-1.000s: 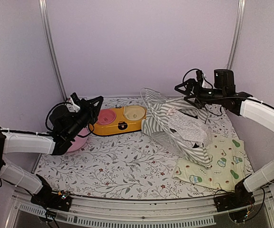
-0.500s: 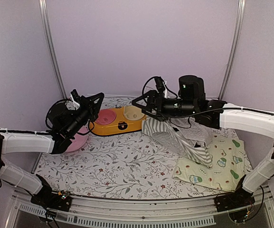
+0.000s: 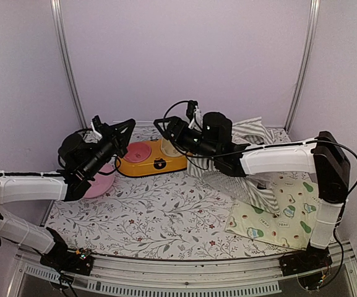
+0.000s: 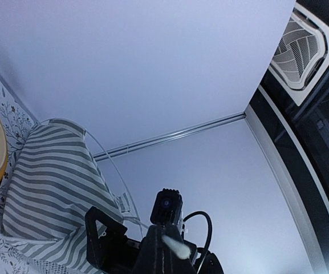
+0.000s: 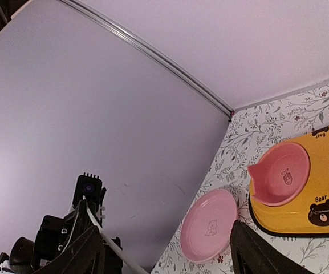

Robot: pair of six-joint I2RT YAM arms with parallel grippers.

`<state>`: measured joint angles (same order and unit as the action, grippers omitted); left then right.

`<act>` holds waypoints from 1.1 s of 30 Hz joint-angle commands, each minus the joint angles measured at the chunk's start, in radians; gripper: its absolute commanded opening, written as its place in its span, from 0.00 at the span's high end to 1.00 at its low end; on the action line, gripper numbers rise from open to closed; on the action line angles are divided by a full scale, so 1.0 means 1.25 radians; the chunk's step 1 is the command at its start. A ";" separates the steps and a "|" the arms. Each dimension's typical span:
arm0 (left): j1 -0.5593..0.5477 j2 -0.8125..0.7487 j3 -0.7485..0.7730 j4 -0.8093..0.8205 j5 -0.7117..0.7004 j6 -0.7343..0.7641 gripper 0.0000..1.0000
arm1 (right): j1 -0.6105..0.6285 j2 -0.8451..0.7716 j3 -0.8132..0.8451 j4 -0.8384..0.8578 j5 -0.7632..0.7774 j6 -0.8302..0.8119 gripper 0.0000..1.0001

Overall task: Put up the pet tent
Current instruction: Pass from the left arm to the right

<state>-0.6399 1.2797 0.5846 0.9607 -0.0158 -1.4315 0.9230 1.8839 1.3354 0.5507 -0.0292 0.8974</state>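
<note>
The sage-green and white striped cloth pet tent (image 3: 252,131) lay slumped, not yet standing, on the right half of the flower-print desk (image 3: 153,210). That was at about 2 o'clock from the middle. Its long side seemed to run from 11 o'clock down to 5 o'clock. Its near corner reached the pale yellow mat with avocado pictures (image 3: 286,216). Much of the tent was hidden under the right arm (image 3: 271,158), which reached across it.

The right claw (image 3: 167,131) pointed to 9 o'clock and hung over the orange plastic double bowl (image 3: 150,159). The right wrist view showed its two fingers spread apart with a thin white rod between them. So the tent lay behind this claw, at about 4 o'clock from it, not in front of it. To grab the tent, I think the claw would need to turn round that way.

The left claw (image 3: 127,127) was pressed together near the pink round plate (image 3: 98,185), at 9 o'clock and well apart from the tent. I could not tell if it pinched anything. The right arm was nearer.
</note>
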 commanded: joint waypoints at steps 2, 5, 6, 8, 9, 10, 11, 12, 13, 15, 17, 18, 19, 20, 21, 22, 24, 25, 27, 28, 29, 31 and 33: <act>-0.016 -0.029 0.005 0.006 0.019 -0.059 1.00 | 0.027 0.052 0.081 0.152 0.093 -0.024 0.25; -0.017 -0.020 -0.002 0.018 0.022 -0.090 1.00 | 0.032 0.080 0.116 0.164 0.083 -0.030 0.34; -0.017 -0.021 -0.005 0.020 0.021 -0.099 1.00 | 0.033 0.085 0.124 0.167 0.079 -0.033 0.36; -0.017 -0.025 -0.010 0.019 0.016 -0.108 1.00 | 0.036 0.088 0.129 0.168 0.074 -0.036 0.46; -0.017 -0.028 -0.011 0.018 0.014 -0.107 1.00 | 0.037 0.088 0.130 0.166 0.072 -0.040 0.53; -0.017 -0.029 -0.011 0.017 0.013 -0.104 1.00 | 0.037 0.087 0.129 0.162 0.071 -0.042 0.60; -0.016 -0.031 -0.010 0.016 0.013 -0.098 1.00 | 0.037 0.086 0.130 0.154 0.071 -0.041 0.66; -0.017 -0.032 -0.010 0.014 0.013 -0.097 1.00 | 0.037 0.083 0.131 0.140 0.072 -0.039 0.73; -0.016 -0.033 -0.010 0.012 0.015 -0.097 1.00 | 0.036 0.079 0.133 0.124 0.072 -0.037 0.78; -0.012 -0.033 -0.008 0.001 0.033 -0.087 1.00 | 0.032 0.065 0.131 0.101 0.066 -0.037 0.96; 0.001 -0.036 0.002 -0.028 0.086 -0.060 1.00 | 0.015 0.052 0.130 0.074 0.035 -0.033 1.00; 0.010 -0.042 0.004 -0.041 0.115 -0.040 0.95 | 0.000 0.045 0.127 0.062 0.013 -0.021 1.00; 0.018 -0.051 0.004 -0.058 0.144 -0.006 0.85 | -0.016 0.040 0.124 0.055 -0.020 -0.004 1.00; 0.028 -0.067 0.005 -0.089 0.167 0.037 0.77 | -0.035 0.036 0.122 0.048 -0.055 0.011 1.00; 0.035 -0.089 0.005 -0.126 0.177 0.086 0.69 | -0.054 0.030 0.119 0.043 -0.094 0.036 1.00; 0.038 -0.114 0.004 -0.175 0.171 0.142 0.62 | -0.069 0.024 0.114 0.042 -0.124 0.050 1.00; 0.042 -0.167 -0.010 -0.245 0.150 0.246 0.52 | -0.092 0.008 0.111 0.026 -0.172 0.066 1.00; 0.045 -0.199 -0.021 -0.274 0.134 0.292 0.49 | -0.103 -0.002 0.106 0.022 -0.186 0.072 1.00; 0.052 -0.262 -0.056 -0.277 0.118 0.362 0.44 | -0.122 -0.022 0.104 0.003 -0.203 0.074 1.00; 0.055 -0.296 -0.067 -0.287 0.103 0.412 0.44 | -0.130 -0.031 0.108 -0.010 -0.213 0.069 1.00; 0.056 -0.325 -0.074 -0.309 0.080 0.441 0.42 | -0.137 -0.039 0.109 -0.021 -0.221 0.067 1.00; 0.075 -0.382 -0.090 -0.335 0.052 0.479 0.39 | -0.147 -0.056 0.109 -0.035 -0.232 0.072 1.00; 0.111 -0.397 -0.094 -0.326 0.081 0.500 0.38 | -0.152 -0.067 0.110 -0.049 -0.243 0.075 1.00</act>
<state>-0.5678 0.8352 0.4931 0.6159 0.0971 -0.9817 0.7750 1.8702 1.4685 0.5285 -0.2817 0.9985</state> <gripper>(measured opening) 0.613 0.475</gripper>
